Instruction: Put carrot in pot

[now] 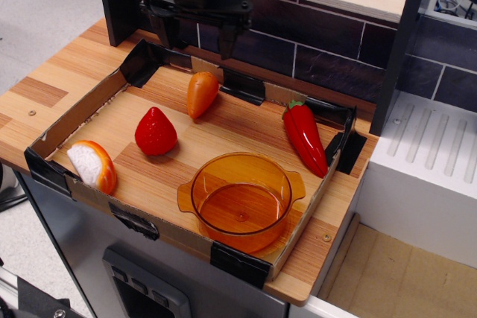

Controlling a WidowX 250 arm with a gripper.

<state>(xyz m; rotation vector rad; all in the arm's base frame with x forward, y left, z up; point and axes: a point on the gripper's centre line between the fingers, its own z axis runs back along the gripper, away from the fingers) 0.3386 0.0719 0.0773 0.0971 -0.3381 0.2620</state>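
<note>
The small orange carrot lies in the far left part of the cardboard tray, tip pointing toward the front. The amber transparent pot stands empty at the tray's front right. My gripper hangs open and empty above the tray's back wall, just behind and above the carrot, with its dark fingers spread wide and touching nothing.
A red strawberry lies in front left of the carrot. A red pepper with a green stem lies at the right wall. An orange-and-white toy sits in the front left corner. A dark brick wall stands behind.
</note>
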